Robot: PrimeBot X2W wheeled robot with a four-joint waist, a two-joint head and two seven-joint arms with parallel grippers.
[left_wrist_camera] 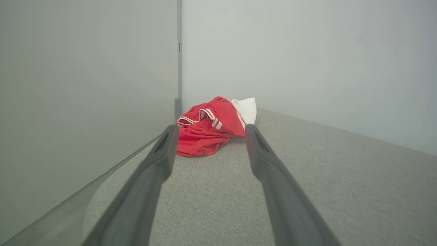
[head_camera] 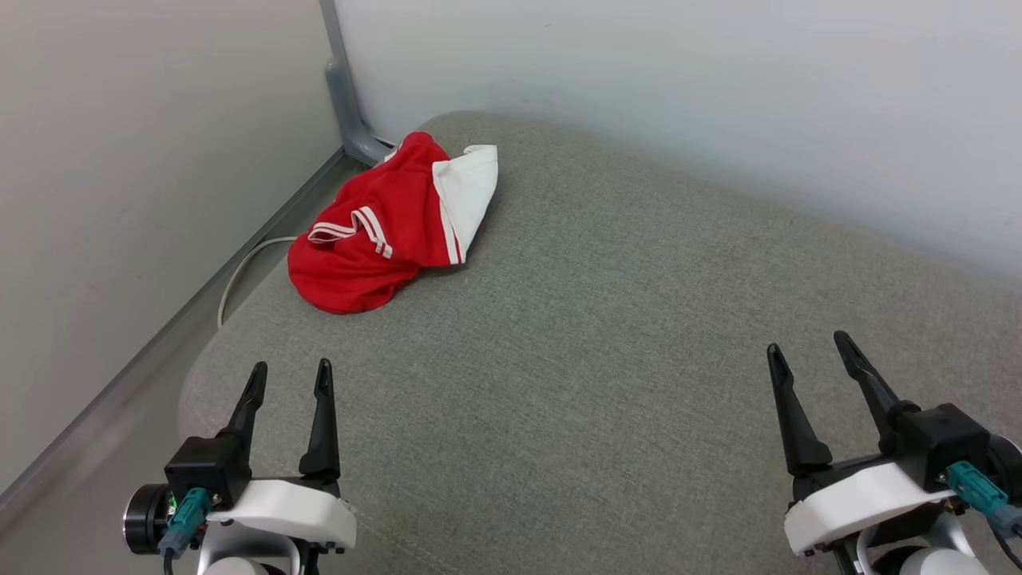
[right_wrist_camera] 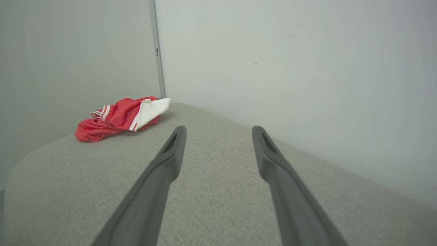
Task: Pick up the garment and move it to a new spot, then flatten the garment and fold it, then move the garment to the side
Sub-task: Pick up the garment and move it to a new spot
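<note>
The garment [head_camera: 383,228] is a bright red shirt with a white sleeve end and thin red-and-white stripes. It lies crumpled at the far left corner of the grey cushion [head_camera: 607,335]. My left gripper [head_camera: 291,375] hovers open over the cushion's near left part, well short of the garment. In the left wrist view the garment [left_wrist_camera: 208,130] sits straight ahead between the open fingers [left_wrist_camera: 157,164]. My right gripper [head_camera: 813,349] stands open at the near right, empty. From the right wrist, the garment [right_wrist_camera: 119,119] shows far off to the upper left.
Pale walls [head_camera: 679,88] close in behind and to the left of the cushion. A grey bracket [head_camera: 347,96] rises in the corner behind the garment. A white cable [head_camera: 239,275] curves down the gap at the cushion's left edge.
</note>
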